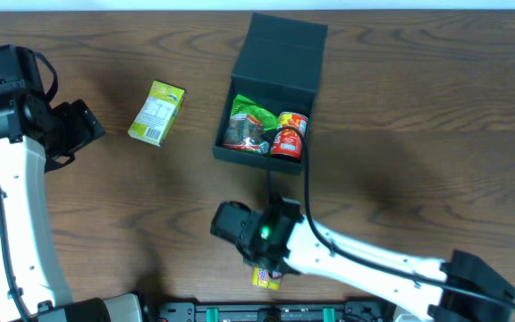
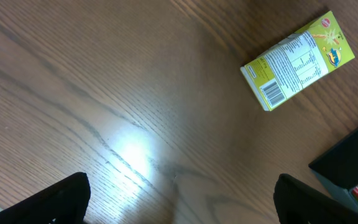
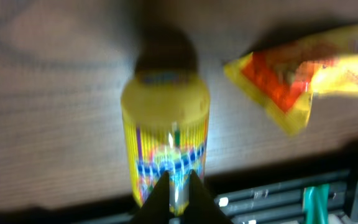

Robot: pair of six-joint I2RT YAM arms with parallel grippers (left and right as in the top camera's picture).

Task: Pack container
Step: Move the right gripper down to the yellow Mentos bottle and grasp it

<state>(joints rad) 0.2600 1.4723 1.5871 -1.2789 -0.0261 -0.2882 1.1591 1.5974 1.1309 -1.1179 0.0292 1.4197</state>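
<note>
The left claw (image 2: 179, 208) is spread wide with nothing between its fingers (image 2: 64, 199), only bare worktop (image 2: 104, 93). Ahead of it and to its right a small yellow-green carton (image 2: 298, 59) lies flat, and a dark corner of the container (image 2: 347, 155) shows at the right edge of that claw's view.

The right claw (image 3: 179, 186) points down at a yellow bottle (image 3: 165, 124) with blue and red print, which lies just ahead of its tips. Those tips are almost together, with a thin slit between them. The view is blurred, but they pinch nothing. A yellow and red packet (image 3: 291, 74) lies ahead and to the right.

From above, the container stands open well beyond the right claw, with its lid (image 1: 280, 49) folded back. A green packet (image 1: 249, 121) and a red can (image 1: 289, 139) are inside.
</note>
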